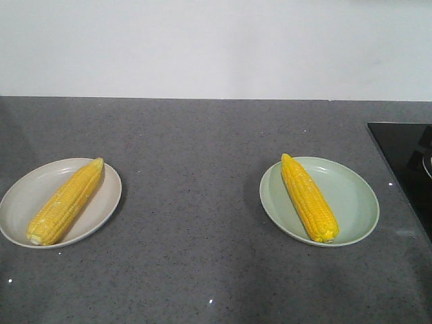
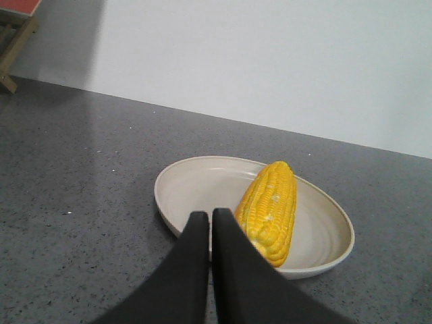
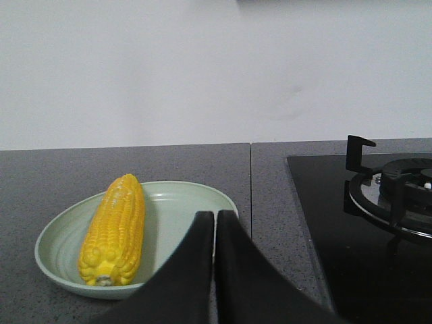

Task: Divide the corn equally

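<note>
split: one corn cob (image 1: 66, 202) on the beige plate (image 1: 27, 189) at 9 o'clock, one corn cob (image 1: 308, 198) on the pale green plate (image 1: 354, 196) at 3 o'clock, so shares look equal | left tool (image 2: 209, 219) clenched, empty, pointing toward the plate from back from it | right tool (image 3: 214, 219) clenched, empty | grey tabletop (image 1: 196, 169) | gas hob (image 3: 385, 196) at far right

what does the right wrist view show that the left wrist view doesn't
Only the right wrist view shows the pale green plate with its corn cob, the black gas hob with its burner grate to the right, and the shut right gripper. Only the left wrist view shows the cream plate holding the other corn cob, the shut left gripper, and a wooden frame at the top left corner. Both share the grey speckled countertop and the white wall behind it.
</note>
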Robot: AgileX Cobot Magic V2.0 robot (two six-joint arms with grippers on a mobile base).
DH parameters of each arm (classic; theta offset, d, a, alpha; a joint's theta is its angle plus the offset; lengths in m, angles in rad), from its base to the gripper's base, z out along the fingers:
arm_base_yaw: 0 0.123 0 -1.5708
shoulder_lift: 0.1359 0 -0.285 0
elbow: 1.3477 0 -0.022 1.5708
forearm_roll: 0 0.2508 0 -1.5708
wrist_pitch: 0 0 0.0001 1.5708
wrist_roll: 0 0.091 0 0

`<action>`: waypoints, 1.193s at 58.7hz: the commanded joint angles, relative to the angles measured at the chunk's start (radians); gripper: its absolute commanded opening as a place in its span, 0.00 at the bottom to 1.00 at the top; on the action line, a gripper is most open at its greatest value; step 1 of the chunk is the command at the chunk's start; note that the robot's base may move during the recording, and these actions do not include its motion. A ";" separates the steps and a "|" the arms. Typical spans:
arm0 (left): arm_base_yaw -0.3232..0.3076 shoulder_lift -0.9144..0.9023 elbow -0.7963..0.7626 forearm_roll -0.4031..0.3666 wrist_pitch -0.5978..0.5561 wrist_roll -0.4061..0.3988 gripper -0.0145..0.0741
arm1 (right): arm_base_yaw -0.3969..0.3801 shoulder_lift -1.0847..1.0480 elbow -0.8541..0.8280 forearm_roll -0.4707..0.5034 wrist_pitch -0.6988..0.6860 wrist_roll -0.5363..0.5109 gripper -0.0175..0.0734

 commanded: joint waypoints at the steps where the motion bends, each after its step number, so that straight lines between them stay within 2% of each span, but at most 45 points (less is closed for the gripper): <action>1: -0.001 -0.015 -0.022 -0.001 -0.068 -0.010 0.16 | -0.002 -0.007 0.018 -0.001 -0.077 -0.001 0.19; 23: -0.001 -0.015 -0.022 -0.001 -0.068 -0.010 0.16 | -0.005 -0.007 0.018 -0.001 -0.128 -0.001 0.19; 70: -0.001 -0.015 -0.022 -0.001 -0.068 -0.010 0.16 | -0.004 -0.007 0.018 -0.001 -0.127 -0.001 0.19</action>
